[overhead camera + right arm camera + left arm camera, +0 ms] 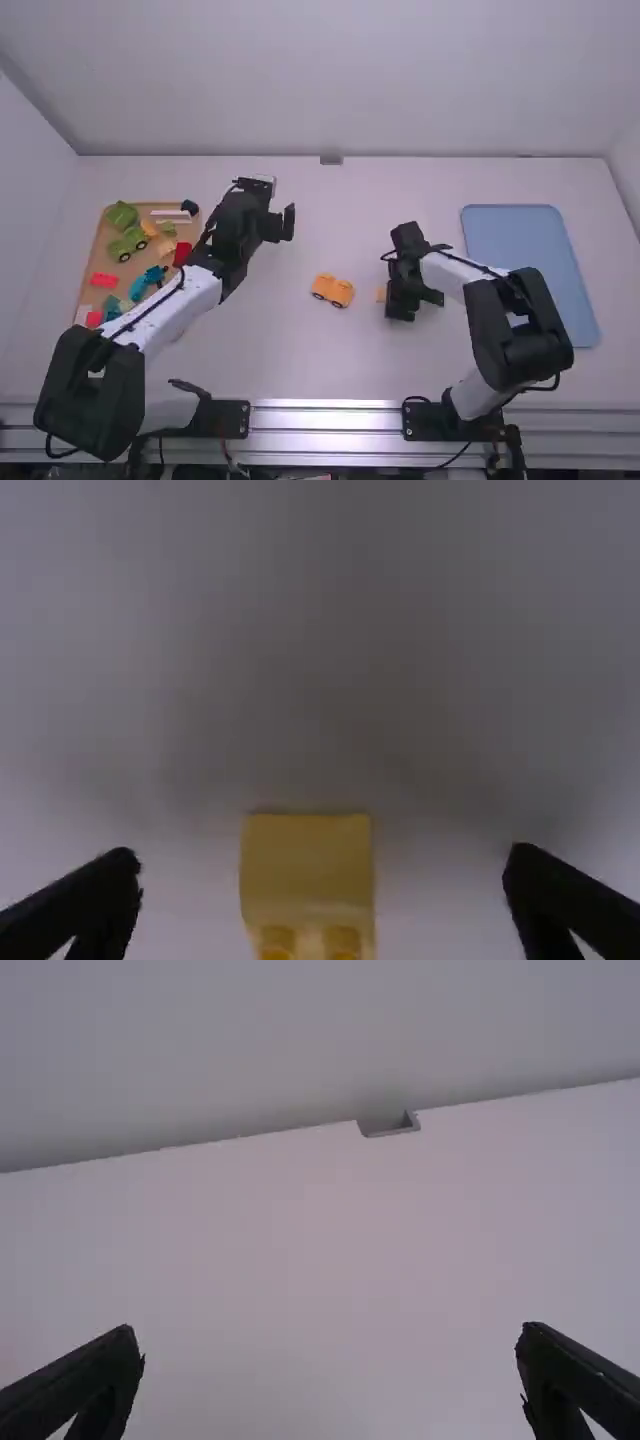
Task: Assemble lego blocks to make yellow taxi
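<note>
Sitting between the parted fingers of the right gripper [322,859], with a gap on either side, a small yellow block [307,865] shows a smooth face and two studs on the white surface [300,365]. Releasing it appears to be the step in hand. A clean grasp calls for the fingers to straddle the block evenly, come down low and level, and close gently on its two plain sides, leaving the studs exposed. A pinch too high or off center could tip the block or turn it askew, spoiling the fit later.

Just beside that arm, near the middle of the surface, stands the yellow car body [333,291] on its wheels, the likely destination. The block should arrive squared to the body, studs lined up, before any straight downward press; a slanted push could send the wheels rolling. Bracing by the left gripper [330,1333] would help. Its fingers are wide apart with nothing between them, well away from the body.

At far left, a tan tray [98,252] holds assorted loose bricks; at far right lies a blue tray [530,270].
</note>
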You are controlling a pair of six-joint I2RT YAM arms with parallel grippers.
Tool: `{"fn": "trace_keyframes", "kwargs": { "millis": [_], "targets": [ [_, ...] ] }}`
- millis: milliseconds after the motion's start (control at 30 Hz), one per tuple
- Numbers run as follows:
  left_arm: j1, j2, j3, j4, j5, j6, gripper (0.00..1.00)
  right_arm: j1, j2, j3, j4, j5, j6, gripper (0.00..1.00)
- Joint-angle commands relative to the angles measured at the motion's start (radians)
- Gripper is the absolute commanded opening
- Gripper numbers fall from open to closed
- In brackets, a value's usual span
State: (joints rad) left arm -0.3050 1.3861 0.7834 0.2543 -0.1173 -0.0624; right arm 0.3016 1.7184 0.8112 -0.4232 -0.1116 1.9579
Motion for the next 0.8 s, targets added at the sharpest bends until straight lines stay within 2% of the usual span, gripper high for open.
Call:
{"fn": "trace_keyframes", "kwargs": {
  "millis": [0,167,367,500,600,667,767],
  "targets": [
    [0.005,-0.023,0.014,0.001,-0.008,0.007,0.99,-0.002,0.004,-0.007,-0.01,0.003,0.02,0.99],
    [0.006,-0.023,0.014,0.006,-0.008,0.007,0.99,-0.019,-0.079,0.004,-0.008,-0.031,-0.05,0.99],
    [0.001,-0.023,0.014,0.008,-0.007,0.008,0.99,-0.04,-0.217,0.134,-0.136,-0.01,-0.233,0.99],
    [0.003,-0.023,0.014,0.008,-0.008,0.007,0.99,-0.052,-0.311,0.289,-0.23,0.043,-0.484,0.99],
    [0.0,-0.023,0.014,0.005,-0.008,0.008,0.99,-0.052,-0.35,0.418,-0.309,0.05,-0.792,0.99],
    [0.0,-0.023,0.014,-0.01,-0.006,0.007,0.99,-0.052,-0.364,0.46,-0.352,0.048,-0.899,0.99],
    [0.0,-0.023,0.014,-0.037,-0.004,0.005,0.99,-0.052,-0.381,0.499,-0.367,0.051,-0.938,0.99]
  ]
}}
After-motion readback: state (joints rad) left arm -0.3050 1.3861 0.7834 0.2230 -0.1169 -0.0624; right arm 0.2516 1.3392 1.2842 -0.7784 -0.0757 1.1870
